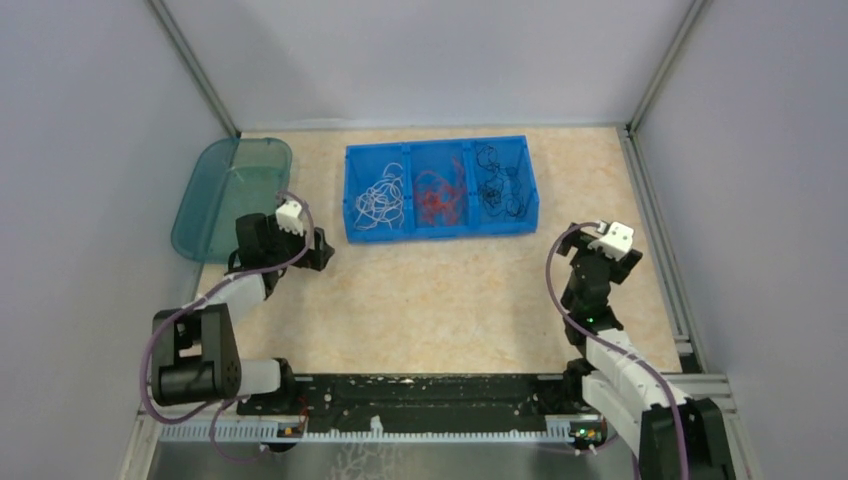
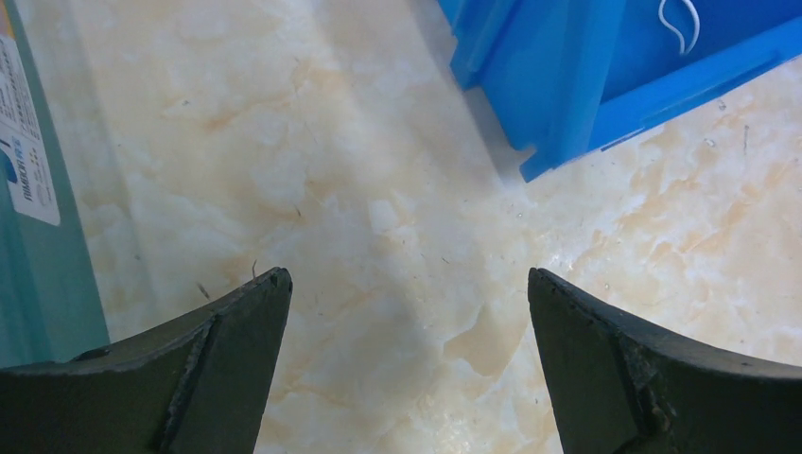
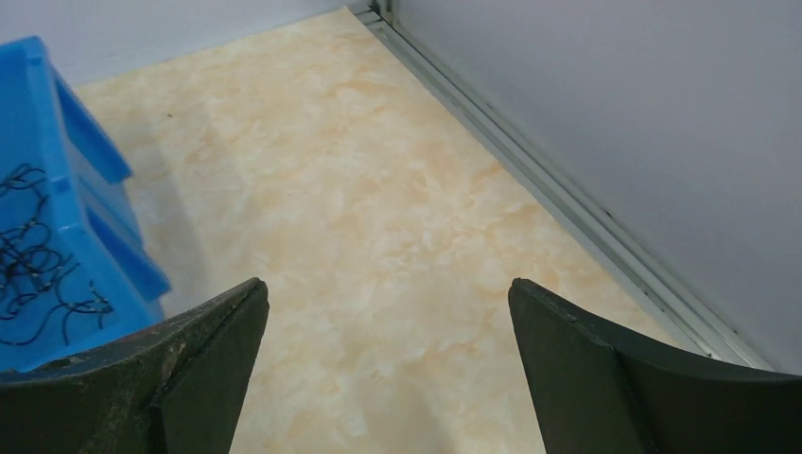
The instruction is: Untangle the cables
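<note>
The cables lie sorted in a blue three-compartment bin [image 1: 440, 232] at the back of the table. White cables [image 1: 378, 200] fill its left section, orange-red cables [image 1: 440, 197] the middle, black cables [image 1: 500, 180] the right. My left gripper [image 1: 322, 250] sits just left of the bin's near-left corner, open and empty [image 2: 407, 284], with the bin corner [image 2: 567, 85] and a bit of white cable [image 2: 683, 24] ahead. My right gripper [image 1: 610, 258] is to the right of the bin, open [image 3: 388, 288] over bare table, with the black cables [image 3: 38, 255] at its left.
A translucent teal bin stands at the back left, close beside the left gripper [image 2: 38, 236]. A metal rail [image 1: 655, 230] and grey walls bound the table on the right [image 3: 567, 199] and behind.
</note>
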You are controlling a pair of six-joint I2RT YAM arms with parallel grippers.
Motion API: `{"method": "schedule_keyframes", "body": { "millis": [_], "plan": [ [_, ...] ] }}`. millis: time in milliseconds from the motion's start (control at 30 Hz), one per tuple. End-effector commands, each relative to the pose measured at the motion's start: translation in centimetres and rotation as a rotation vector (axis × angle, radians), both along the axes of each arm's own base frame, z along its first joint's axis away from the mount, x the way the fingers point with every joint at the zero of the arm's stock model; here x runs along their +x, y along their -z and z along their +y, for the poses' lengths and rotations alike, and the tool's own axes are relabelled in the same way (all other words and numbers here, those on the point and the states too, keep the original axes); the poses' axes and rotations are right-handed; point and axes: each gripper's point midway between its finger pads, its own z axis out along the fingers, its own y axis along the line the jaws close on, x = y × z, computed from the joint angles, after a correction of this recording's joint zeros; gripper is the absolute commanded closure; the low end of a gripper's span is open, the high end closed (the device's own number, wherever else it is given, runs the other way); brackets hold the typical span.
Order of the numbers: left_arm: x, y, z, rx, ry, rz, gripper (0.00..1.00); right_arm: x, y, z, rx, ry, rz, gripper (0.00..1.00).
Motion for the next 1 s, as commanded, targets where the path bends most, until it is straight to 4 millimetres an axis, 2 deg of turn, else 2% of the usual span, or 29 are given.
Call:
{"method": "schedule_keyframes", "body": {
  "millis": [0,67,167,267,400,467,533,567,600,633,700,967],
  "plan": [
    [2.8,-3.3,0.1,-0.042,-0.04,-0.302,0.0,0.4,-1.0,-1.3,0.018,0.087,-0.121,0.01],
    [2.4,-3.2,-0.1,-0.05,-0.042,-0.375,0.0,0.7,0.8,-1.4,0.024,0.099,-0.098,0.01],
    [1.8,-3.1,0.1,-0.067,-0.07,-0.454,0.0,0.9,2.5,-1.3,0.003,0.089,-0.072,0.01],
    [1.9,-3.7,0.3,-0.101,-0.1,-0.488,0.0,1.9,2.4,-0.9,-0.009,0.055,-0.079,0.01],
    [1.5,-2.7,0.6,-0.098,-0.131,-0.53,0.0,2.8,2.6,0.1,0.006,-0.003,-0.117,0.01],
    [1.0,-3.5,0.9,-0.097,-0.163,-0.603,0.0,3.3,2.4,1.4,-0.037,-0.095,-0.137,0.01],
    [0.5,-3.2,0.8,-0.087,-0.17,-0.593,0.0,4.4,3.3,4.6,-0.111,-0.304,-0.099,0.01],
    [0.6,-3.0,0.7,-0.083,-0.172,-0.577,0.0,4.6,2.9,4.5,-0.137,-0.303,-0.123,0.01],
    [1.1,-2.6,0.6,-0.076,-0.169,-0.555,0.0,4.6,3.6,3.8,-0.118,-0.256,-0.091,0.01],
    [2.1,-2.1,0.7,-0.067,-0.176,-0.517,0.0,5.2,4.7,3.4,-0.071,-0.218,-0.029,0.01],
    [3.9,-1.0,1.0,-0.024,-0.215,-0.445,0.0,6.2,4.6,2.6,-0.05,-0.211,-0.024,0.01],
    [3.6,-1.3,0.8,-0.008,-0.232,-0.466,0.0,6.0,4.7,2.7,-0.047,-0.218,-0.023,0.01]
  ]
}}
